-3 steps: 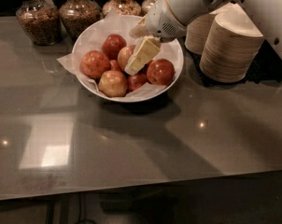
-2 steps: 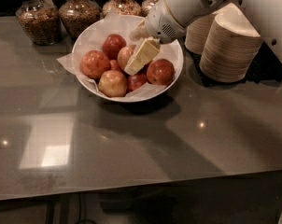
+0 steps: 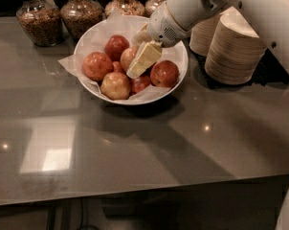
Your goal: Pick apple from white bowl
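The white bowl (image 3: 179,56) stands at the back middle of the grey table, lined with crinkled white paper and holding several apples. A pale yellow-tan apple (image 3: 116,85) with an orange-red blush lies at the bowl's front. A second pale orange apple (image 3: 127,57) lies in the middle, partly hidden. My gripper (image 3: 140,62), cream-coloured on a white arm coming from the upper right, reaches down into the bowl. Its tip lies between these two apples and a darker red apple (image 3: 164,73) on the right. I cannot tell whether it touches any of them.
Two stacks of beige disposable bowls (image 3: 233,51) stand right of the white bowl, under the arm. Glass jars of grain (image 3: 37,20) line the back edge on the left. Other red apples (image 3: 96,65) fill the bowl's left and back. The table's front edge runs along the bottom.
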`<state>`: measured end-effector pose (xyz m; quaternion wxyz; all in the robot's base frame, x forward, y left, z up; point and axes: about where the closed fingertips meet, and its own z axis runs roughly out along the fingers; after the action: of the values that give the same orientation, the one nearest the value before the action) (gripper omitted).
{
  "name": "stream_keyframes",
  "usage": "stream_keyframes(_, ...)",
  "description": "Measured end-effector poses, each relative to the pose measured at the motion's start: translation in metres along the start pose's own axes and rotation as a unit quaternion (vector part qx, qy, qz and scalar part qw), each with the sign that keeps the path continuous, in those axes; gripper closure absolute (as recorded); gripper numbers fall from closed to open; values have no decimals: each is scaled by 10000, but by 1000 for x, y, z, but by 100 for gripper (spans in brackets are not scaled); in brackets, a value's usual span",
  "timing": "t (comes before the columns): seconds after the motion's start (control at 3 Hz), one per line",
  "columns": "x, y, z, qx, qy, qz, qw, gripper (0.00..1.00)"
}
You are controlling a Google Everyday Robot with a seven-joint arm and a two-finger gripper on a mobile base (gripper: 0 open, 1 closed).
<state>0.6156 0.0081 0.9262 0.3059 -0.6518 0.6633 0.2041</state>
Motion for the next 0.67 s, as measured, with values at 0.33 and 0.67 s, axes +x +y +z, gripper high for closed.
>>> stream_keyframes(0.33, 3, 0, 10, -100, 32, 61, 9999, 26)
stream_keyframes(0.67, 5, 1, 15, -152, 75, 89, 9998, 27)
